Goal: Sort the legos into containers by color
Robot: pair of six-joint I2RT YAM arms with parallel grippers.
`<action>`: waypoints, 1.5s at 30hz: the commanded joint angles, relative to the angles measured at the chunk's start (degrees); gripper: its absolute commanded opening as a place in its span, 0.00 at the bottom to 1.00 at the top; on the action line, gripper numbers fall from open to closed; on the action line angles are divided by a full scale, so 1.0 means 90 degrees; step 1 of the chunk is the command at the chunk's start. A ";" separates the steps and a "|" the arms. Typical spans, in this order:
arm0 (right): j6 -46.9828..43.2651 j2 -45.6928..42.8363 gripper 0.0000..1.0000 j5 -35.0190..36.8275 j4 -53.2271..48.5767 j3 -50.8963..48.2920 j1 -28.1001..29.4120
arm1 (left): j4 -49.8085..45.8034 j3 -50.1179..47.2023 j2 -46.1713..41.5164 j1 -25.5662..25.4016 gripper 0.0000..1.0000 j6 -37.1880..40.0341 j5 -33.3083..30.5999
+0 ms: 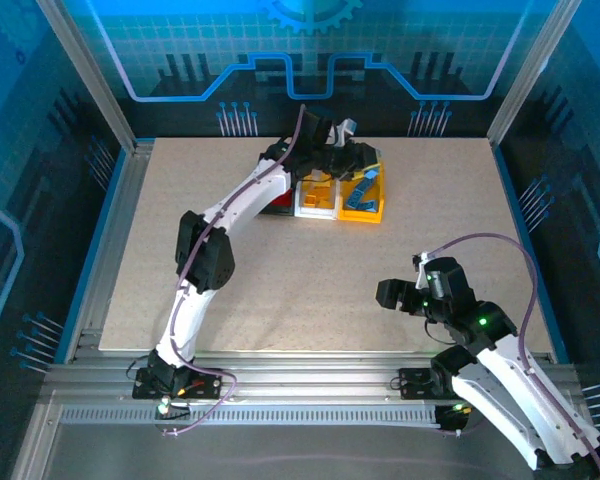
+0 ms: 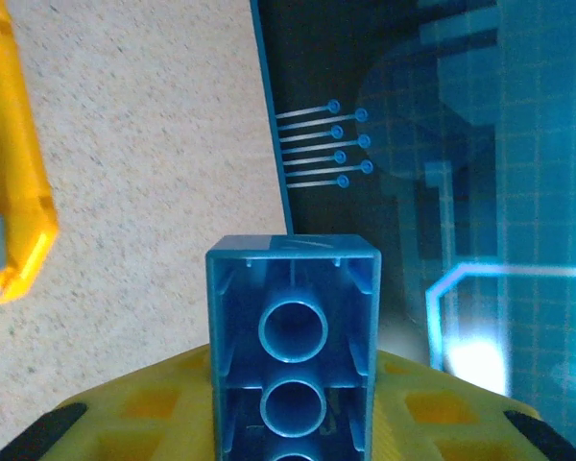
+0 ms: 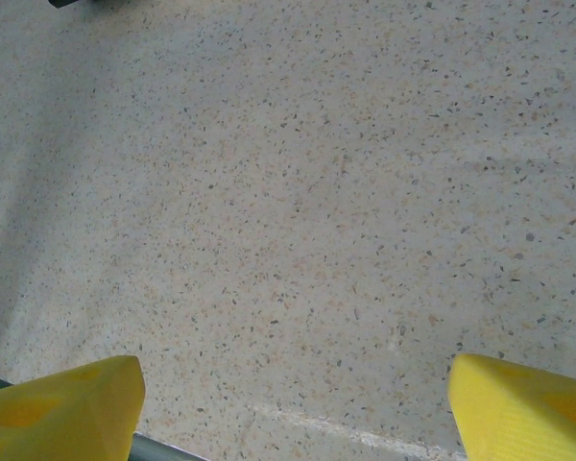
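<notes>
The left arm [image 1: 215, 225] reaches to the far side of the table [image 1: 230, 300]. The left jaws are shut tight on a blue brick [image 2: 293, 307]. The brick sticks straight out from them, long way forward, hollow side facing the wrist camera. Three bins sit there in a row: the black bin [image 1: 277, 211] with some red inside, the white bin [image 1: 317, 212], and the yellow bin [image 1: 368, 214] with blue bricks [image 1: 360, 195] in it. From the wrist, the yellow bin is off to the left of the held brick, so I think the brick must go that way before it drops. The right arm [image 1: 500, 360] is well apart, near the front. The right jaws are wide open and hold nothing.
</notes>
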 commanded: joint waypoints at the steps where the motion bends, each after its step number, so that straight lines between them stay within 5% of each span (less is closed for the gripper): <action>1: 0.0117 -0.0078 0.84 -0.0093 -0.0167 -0.0050 -0.0067 | -0.0221 0.0450 0.0413 0.0113 0.34 -0.0168 -0.0118; 23: 0.0122 -0.0133 0.84 -0.0148 -0.0084 -0.0147 -0.0059 | -0.0063 0.2022 0.2243 0.0312 0.37 -0.1304 -0.0625; 32: 0.0063 -0.0139 0.85 -0.0137 -0.0089 -0.0156 -0.0060 | -0.0253 0.2085 0.2351 0.0388 0.67 -0.1174 -0.0613; 45: 0.0014 0.0027 0.85 -0.0205 -0.0007 -0.0097 -0.0057 | -0.0334 0.2149 0.2146 0.0428 0.72 -0.0854 -0.0499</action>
